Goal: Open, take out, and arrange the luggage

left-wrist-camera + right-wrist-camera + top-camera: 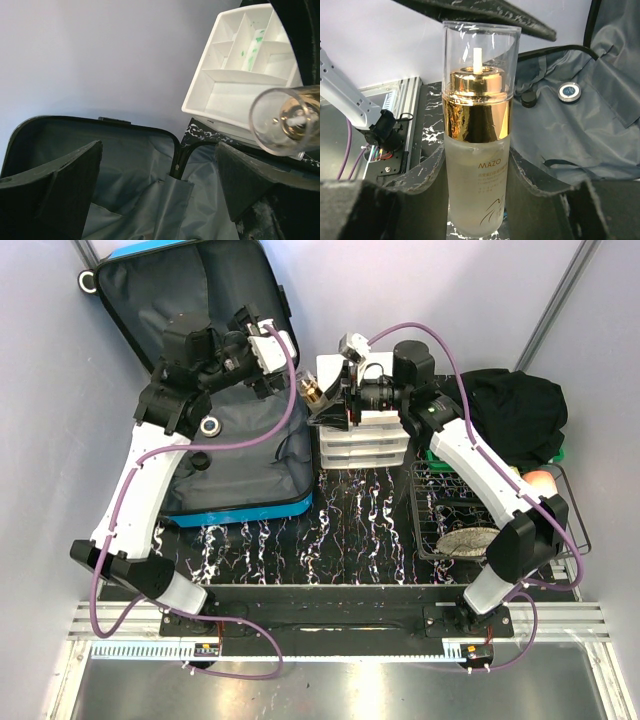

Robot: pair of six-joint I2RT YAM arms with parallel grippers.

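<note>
Right pincer (477, 212) is closed partway around a frosted pump bottle (476, 125) with a gold collar and clear cap, holding it between the luggage (245, 465) and the white drawer organiser (365, 448). Left pincer (157, 150) stands wide with nothing in it, over the luggage's grey lining. The luggage lies open on the far left of the desk (340, 540), lid raised at the far side. On the lining rests what looks like a small round tin (568, 91).
</note>
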